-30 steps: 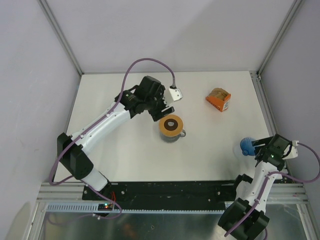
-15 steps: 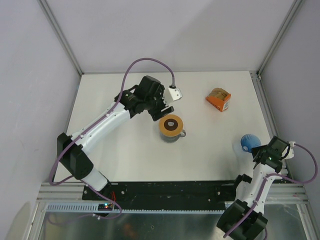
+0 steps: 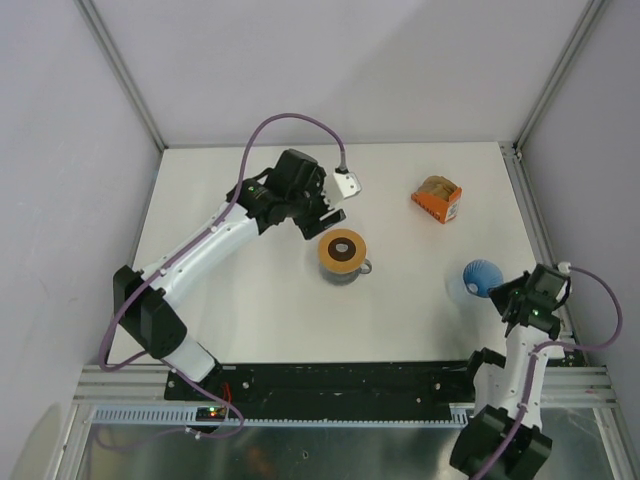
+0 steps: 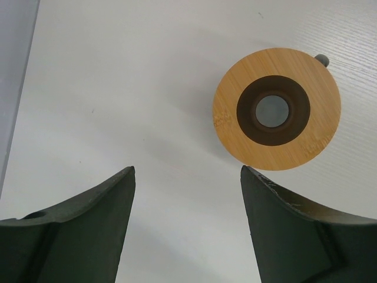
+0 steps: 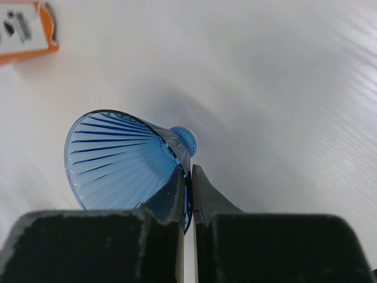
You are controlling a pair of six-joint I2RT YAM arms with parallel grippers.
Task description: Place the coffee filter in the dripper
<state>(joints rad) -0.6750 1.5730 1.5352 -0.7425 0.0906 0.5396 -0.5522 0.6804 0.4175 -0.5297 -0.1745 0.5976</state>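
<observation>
The dripper (image 3: 481,277), a translucent blue ribbed cone, is tipped on its side at the right of the table. My right gripper (image 3: 502,293) is shut on it. In the right wrist view its fingers (image 5: 189,172) pinch the dripper's (image 5: 118,159) wall, one finger inside the cone and one outside. My left gripper (image 3: 331,216) hovers open over bare table just beyond the mug. In the left wrist view nothing lies between its fingers (image 4: 187,171). No loose coffee filter is in view.
A grey mug topped by a flat orange ring (image 3: 343,253) stands mid-table, and the ring (image 4: 277,109) shows close ahead of my left fingers. An orange box of brown filters (image 3: 437,200) sits at the back right, its corner (image 5: 26,29) seen from the right wrist. Frame posts line the table's edges.
My right gripper closed on the dripper's wall and carried it a little leftward, away from the right edge. The left arm barely shifted and stayed open.
</observation>
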